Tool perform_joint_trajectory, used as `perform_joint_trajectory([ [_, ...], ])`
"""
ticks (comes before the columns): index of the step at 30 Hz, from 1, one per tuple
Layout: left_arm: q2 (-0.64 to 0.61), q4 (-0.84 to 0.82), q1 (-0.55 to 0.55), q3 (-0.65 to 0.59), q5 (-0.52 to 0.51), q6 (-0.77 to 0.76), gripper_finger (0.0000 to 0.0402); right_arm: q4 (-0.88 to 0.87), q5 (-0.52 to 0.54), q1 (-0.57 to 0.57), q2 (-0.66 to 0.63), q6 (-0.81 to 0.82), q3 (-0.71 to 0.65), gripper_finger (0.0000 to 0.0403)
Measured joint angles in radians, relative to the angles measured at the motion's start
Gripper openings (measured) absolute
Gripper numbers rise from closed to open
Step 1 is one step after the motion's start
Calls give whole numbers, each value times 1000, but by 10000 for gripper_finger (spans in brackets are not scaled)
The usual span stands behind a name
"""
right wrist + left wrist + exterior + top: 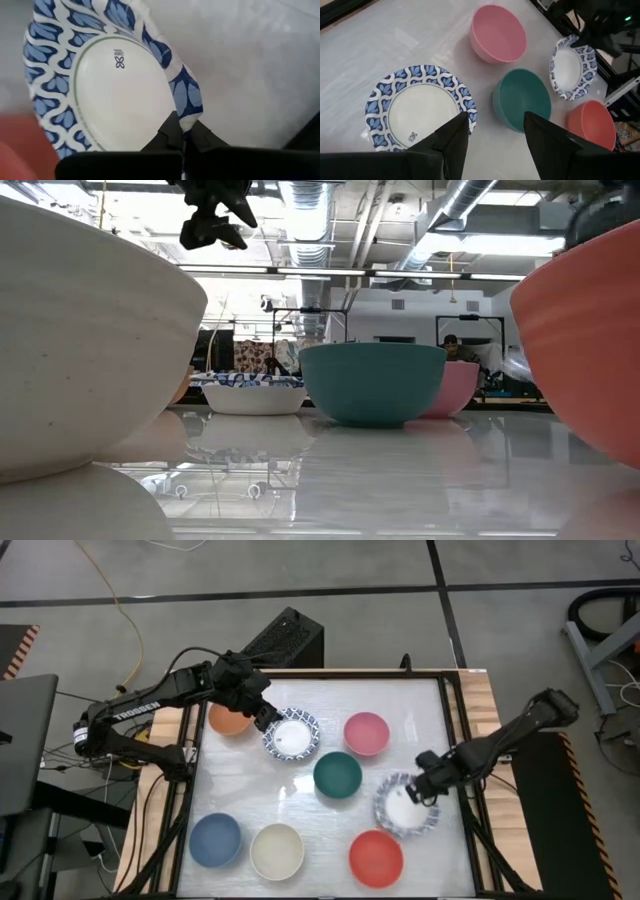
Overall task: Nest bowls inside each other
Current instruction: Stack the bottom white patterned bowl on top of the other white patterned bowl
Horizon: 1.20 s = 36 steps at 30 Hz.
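Several small bowls stand on the white tabletop (270, 795). A white bowl with a blue patterned rim (291, 735) sits far left, beside an orange bowl (228, 721). My left gripper (264, 714) hovers open well above that patterned bowl's (417, 112) left rim, holding nothing. Pink (366, 733), dark green (337, 775), red (376, 858), cream (277, 851) and blue (215, 840) bowls rest on their bases. At the right, my right gripper (426, 783) is shut on a second patterned bowl (405, 807). My right gripper pinches the patterned bowl's rim (186, 116) between its two fingers, on the bowl's far right side. The fingers come from above, pointing steeply down. The rim buckles at the pinch and the bowl (572, 65) sits tilted, its gripped side raised; whether its other side is on the table I cannot tell.
Black rails (452, 730) frame the tabletop, with wooden strips outside them. In the low view the cream bowl (85, 330) and the red bowl (590, 330) loom near the front edge. There is bare tabletop between the dark green bowl and the blue bowl.
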Motion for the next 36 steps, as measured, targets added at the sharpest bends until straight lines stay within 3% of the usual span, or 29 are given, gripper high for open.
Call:
perform_joint_trajectory([
  [8, 0, 6, 0, 0, -10, -38, 179, -192, 221, -113, -41, 19, 185, 5],
  [13, 0, 83, 0, 0, -11, -56, 179, -147, 456, -191, 0, -4, 277, 5],
  [17, 0, 181, 0, 0, -3, -65, 179, -28, 568, -295, 71, -138, 331, 5],
  [24, 1, 243, 0, 0, -24, -45, 179, 297, 530, -460, 218, -505, 433, 5],
  [36, 2, 245, 1, -10, -85, 2, 202, 340, 464, -550, 387, -734, 639, 5],
])
